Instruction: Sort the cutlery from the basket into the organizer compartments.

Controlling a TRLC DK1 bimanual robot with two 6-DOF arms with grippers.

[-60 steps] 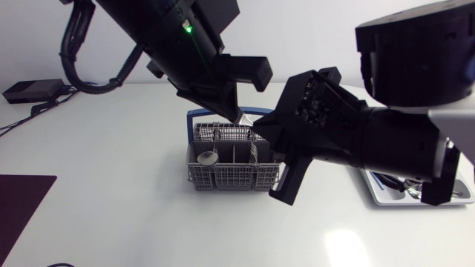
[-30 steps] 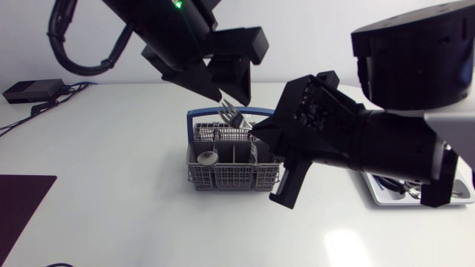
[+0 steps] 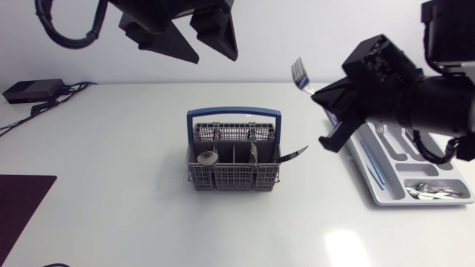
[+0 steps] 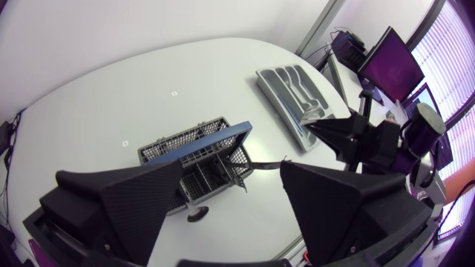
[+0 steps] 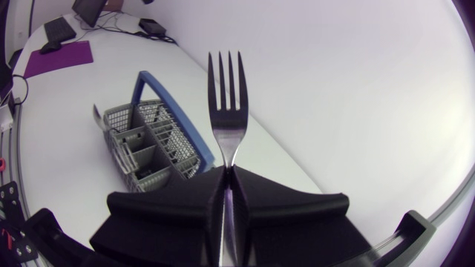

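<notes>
My right gripper (image 3: 320, 94) is shut on the handle of a silver fork (image 3: 300, 74), tines up, in the air between the basket and the organizer. In the right wrist view the fork (image 5: 225, 96) stands straight out of the shut gripper (image 5: 225, 176). The grey cutlery basket (image 3: 234, 167) with a blue handle stands mid-table and holds a spoon (image 3: 206, 157) and other pieces; a silver knife blade sticks out of its right side. The grey organizer (image 3: 393, 159) lies at the right, with cutlery in its near compartment. My left gripper (image 3: 214, 58) hangs open and empty high above the basket (image 4: 194, 152).
A black box (image 3: 30, 90) with cables sits at the far left edge. A dark mat (image 3: 21, 199) lies at the near left. In the left wrist view the organizer (image 4: 280, 87) lies beyond the basket, with my right arm (image 4: 371, 141) beside it.
My left gripper let go of the fork above the basket, opened and rose. My right gripper, shut on the fork, carried it up and to the right, toward the organizer.
</notes>
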